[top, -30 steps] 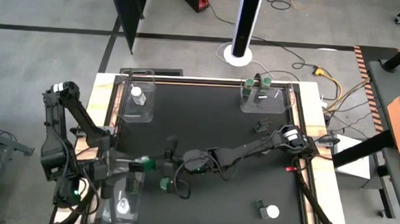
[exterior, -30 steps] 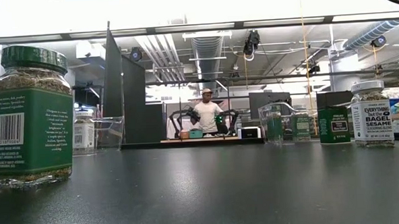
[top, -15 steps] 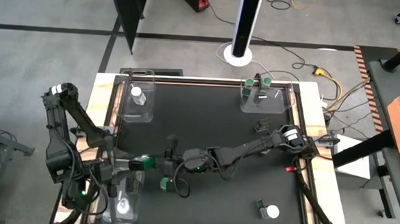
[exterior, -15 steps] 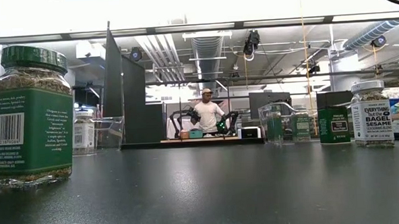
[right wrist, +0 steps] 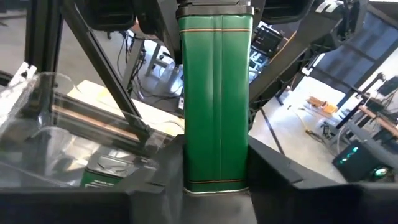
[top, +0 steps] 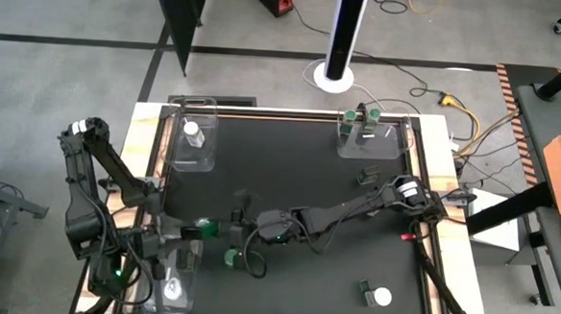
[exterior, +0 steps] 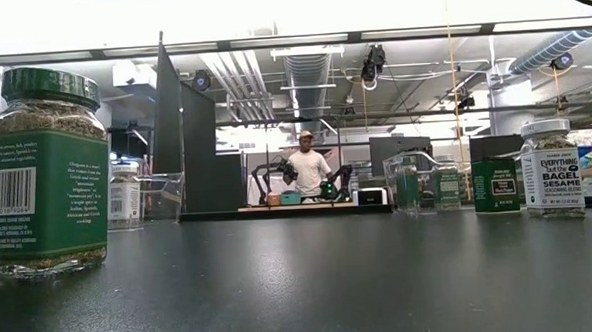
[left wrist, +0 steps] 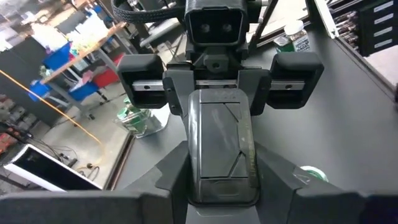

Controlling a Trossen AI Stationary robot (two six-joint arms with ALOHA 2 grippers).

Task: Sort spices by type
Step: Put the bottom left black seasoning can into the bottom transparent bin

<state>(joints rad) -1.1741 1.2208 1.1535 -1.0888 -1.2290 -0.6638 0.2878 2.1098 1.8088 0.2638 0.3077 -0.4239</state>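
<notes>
Over the last second the left arm has drawn its elbow toward the lower left of the high view, and the left pincer (top: 188, 232) has narrowed its fingers around the near end of a green spice tin (top: 205, 230). That tin hangs above the worktop (top: 308, 187), left of centre. In the left wrist view the tin sits snug between the two dark fingers, so it looks clenched there, though how firmly I cannot tell. From the other side the right pincer (top: 223, 227) grasps the same tin, whose green face fills the gap between its fingers in the right wrist view. Both arms therefore appear to hold one tin, which reads as a hand-over from right to left. The next call is probably for the right side to let go only once the left grip is sure. Below the left pincer lies a clear tray (top: 191, 260) holding a white-lidded jar (top: 173, 288). Another tray (top: 207, 151) in the upper left also holds a white-lidded one (top: 190, 130). A green-lidded jar (top: 230, 258) stands loose just below the hand-over. The upper right tray (top: 389, 148) holds green-lidded jars, and a white-lidded jar (top: 381, 297) waits unsorted at the lower right.
</notes>
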